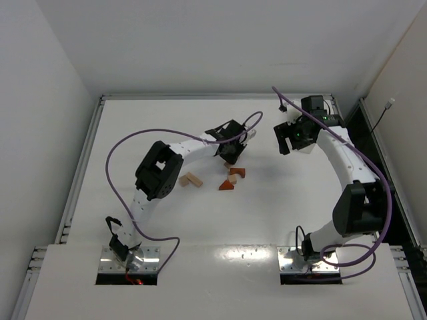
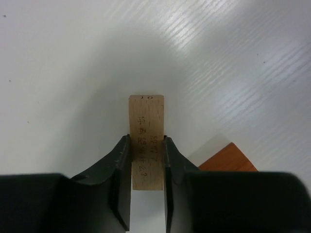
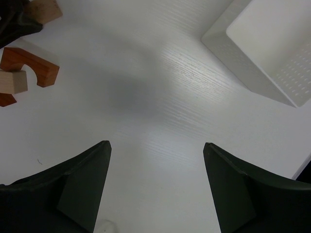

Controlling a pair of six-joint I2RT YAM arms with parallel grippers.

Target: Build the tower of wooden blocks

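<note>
Your left gripper (image 2: 147, 145) has its two fingers closed onto a light tan block (image 2: 146, 116). They pinch its long sides, and its printed face and far end stick out past the fingertips. From the wrist view you cannot tell whether that block touches the table (image 1: 167, 120) or hangs just above it. A reddish-orange piece (image 2: 228, 158) shows just beside it, on the right of that view, half hidden by the finger, so you cannot tell which piece it is.

The wood block tower (image 1: 233, 177) is not stacked yet: its pieces lie loose near the middle of the table, right under and just in front of your left gripper. A red arch (image 3: 29, 63) lies flat with a small tan cube (image 3: 12, 81) touching it at its opening. A reddish wedge (image 1: 227, 186) sits just beside them on the near side, and a longer tan piece (image 1: 193, 179) lies a little apart to the left.

Your right gripper (image 3: 156, 144) is spread wide with nothing between its fingers, only bare table below. It hovers to the right of the loose pieces — well apart from them — with the white tray (image 3: 243, 65) close by on its far right side.
</note>
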